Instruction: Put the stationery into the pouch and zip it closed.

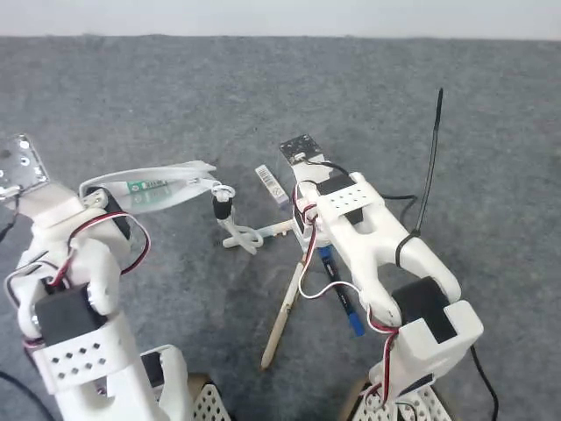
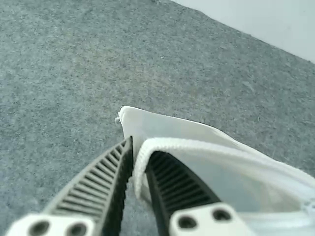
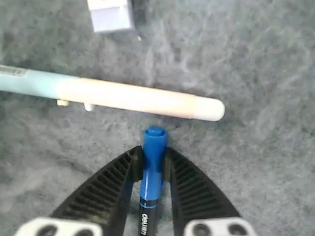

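My left gripper (image 2: pixel 137 169) is shut on the rim of the translucent white pouch (image 2: pixel 236 167). In the high view the pouch (image 1: pixel 158 189) hangs off the grey carpet at the left, its zipper end pointing to the middle. My right gripper (image 3: pixel 152 164) is shut on a blue pen (image 3: pixel 153 147), which still lies on the carpet. That blue pen (image 1: pixel 344 303) runs back under the right arm. Right in front of it lies a cream and teal pen (image 3: pixel 133 98), and past that a white eraser (image 3: pixel 110 12).
A long wooden pencil (image 1: pixel 285 316) lies between the two arms, pointing toward the front edge. The eraser (image 1: pixel 272 184) and the pale pen (image 1: pixel 254 235) sit in the middle. A thin black strap (image 1: pixel 429 167) stands beside the right arm. Grey carpet stretches behind.
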